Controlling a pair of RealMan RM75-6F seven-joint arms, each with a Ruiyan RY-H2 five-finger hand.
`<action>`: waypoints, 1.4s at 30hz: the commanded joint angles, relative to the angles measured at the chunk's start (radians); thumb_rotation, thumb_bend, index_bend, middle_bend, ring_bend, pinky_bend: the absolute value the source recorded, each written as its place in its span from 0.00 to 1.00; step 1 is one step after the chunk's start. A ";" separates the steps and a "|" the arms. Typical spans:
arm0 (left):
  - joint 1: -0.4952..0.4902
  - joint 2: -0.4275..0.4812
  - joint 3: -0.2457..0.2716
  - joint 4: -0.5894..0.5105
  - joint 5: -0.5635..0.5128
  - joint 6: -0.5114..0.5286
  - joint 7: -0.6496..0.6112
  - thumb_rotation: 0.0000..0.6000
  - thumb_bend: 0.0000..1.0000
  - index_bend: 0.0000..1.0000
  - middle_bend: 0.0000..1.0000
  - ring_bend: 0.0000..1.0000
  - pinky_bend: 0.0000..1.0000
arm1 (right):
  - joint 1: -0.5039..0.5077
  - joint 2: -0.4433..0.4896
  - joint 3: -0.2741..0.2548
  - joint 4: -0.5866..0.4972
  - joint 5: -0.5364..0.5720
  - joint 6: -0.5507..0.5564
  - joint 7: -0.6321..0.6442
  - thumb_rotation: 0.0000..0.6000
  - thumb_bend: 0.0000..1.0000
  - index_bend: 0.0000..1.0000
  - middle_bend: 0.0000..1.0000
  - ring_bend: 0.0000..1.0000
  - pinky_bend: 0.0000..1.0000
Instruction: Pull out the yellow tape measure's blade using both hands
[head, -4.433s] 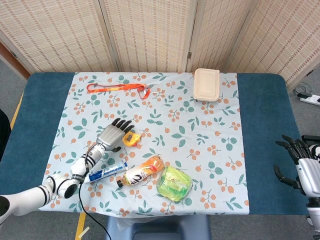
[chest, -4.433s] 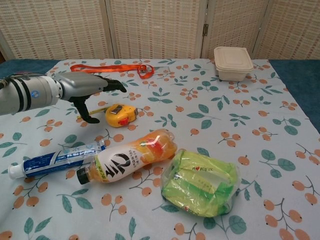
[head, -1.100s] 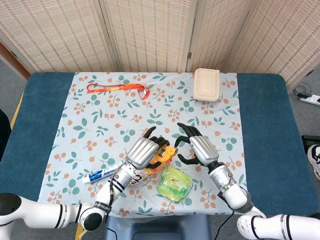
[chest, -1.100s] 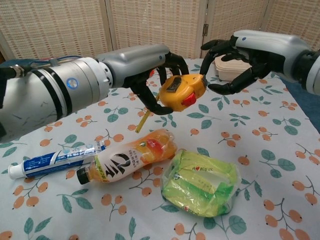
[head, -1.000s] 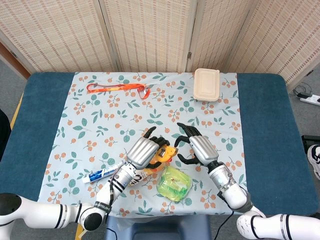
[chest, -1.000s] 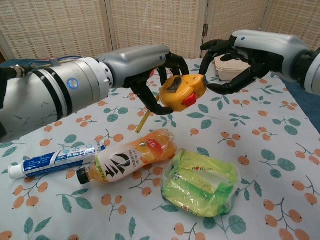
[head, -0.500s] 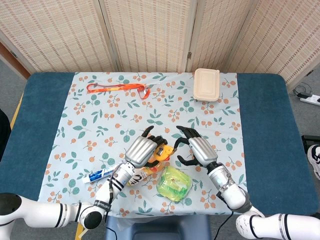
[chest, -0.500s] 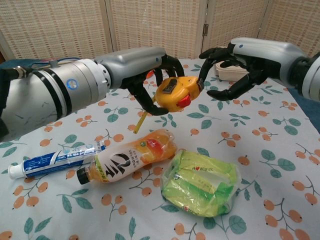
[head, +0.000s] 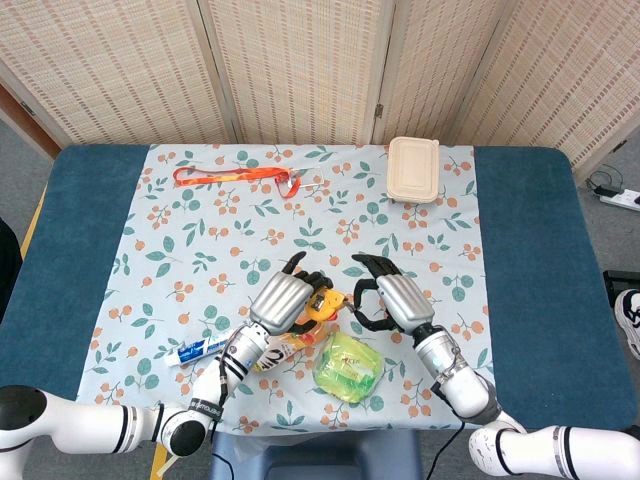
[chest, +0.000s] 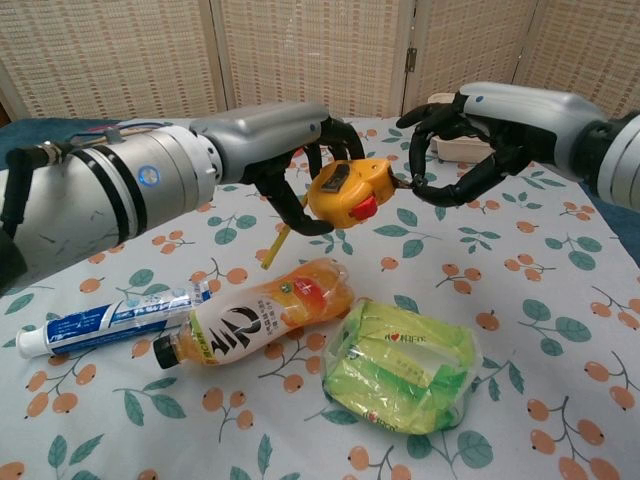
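Nearest the robot, a green snack bag lies on the floral tablecloth, with an orange drink bottle on its side just left of it and a toothpaste tube further left.

Above these, held off the cloth, the yellow tape measure sits in the left hand, whose dark fingers wrap around the case from behind and below. A short yellow strip hangs down from the case on its left side.

The right hand is just right of the case, its thumb and fingers curled toward the case's right end; they pinch the blade tip there. In the head view the two hands meet over the tape measure near the table's near-middle.

Farther back, a beige lidded container sits at the far right of the cloth, and an orange lanyard lies at the far left.
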 joint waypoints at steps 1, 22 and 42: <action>0.000 -0.001 0.004 0.007 0.003 0.002 0.005 1.00 0.34 0.53 0.49 0.39 0.04 | 0.001 -0.001 -0.001 0.002 -0.001 0.001 -0.001 1.00 0.41 0.66 0.12 0.05 0.00; 0.078 0.067 0.102 0.222 0.178 -0.025 -0.167 1.00 0.34 0.53 0.49 0.39 0.02 | -0.094 0.169 -0.042 -0.083 -0.103 0.033 0.124 1.00 0.40 0.77 0.20 0.09 0.00; 0.167 0.064 0.143 0.511 0.361 -0.022 -0.529 1.00 0.34 0.53 0.49 0.38 0.02 | -0.308 0.581 -0.128 -0.162 -0.447 0.122 0.658 1.00 0.41 0.77 0.20 0.08 0.00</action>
